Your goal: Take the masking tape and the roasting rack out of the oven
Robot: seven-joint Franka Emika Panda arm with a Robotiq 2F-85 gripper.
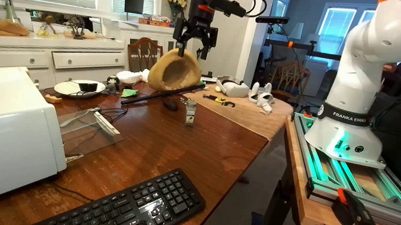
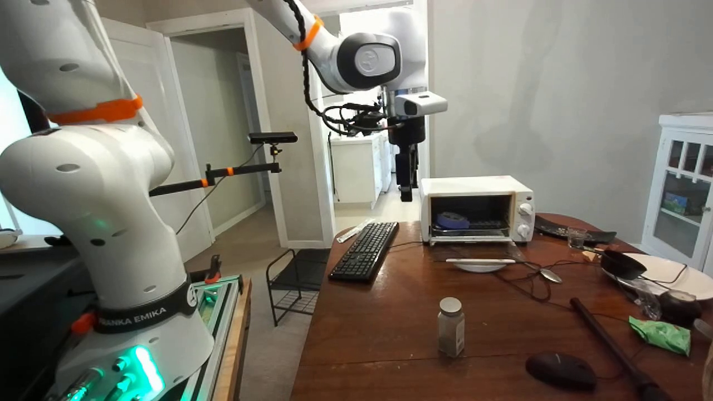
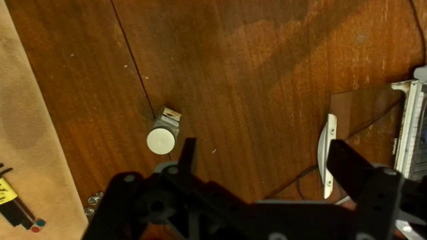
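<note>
Keyboard [image 2: 365, 252] beside oven [image 2: 473, 184], glass door [image 1: 91, 136] down in front, jar [image 2: 451, 332] beyond, wide-jawed end effector [image 1: 192, 55] above.

In an exterior view, a clear, pale-lidded jar [image 1: 190, 117] stands upright on the brown wooden table [image 1: 200, 152]. Around it, the white boxy oven [image 1: 6, 135], see-through door [image 1: 96, 141] lowered, is at nine o'clock, the black plastic keyboard [image 1: 123, 211] at seven, the white plastic headset [image 1: 237, 89] at two, and the black two-fingered gripper [image 1: 192, 52], fingers apart, at twelve.
</note>
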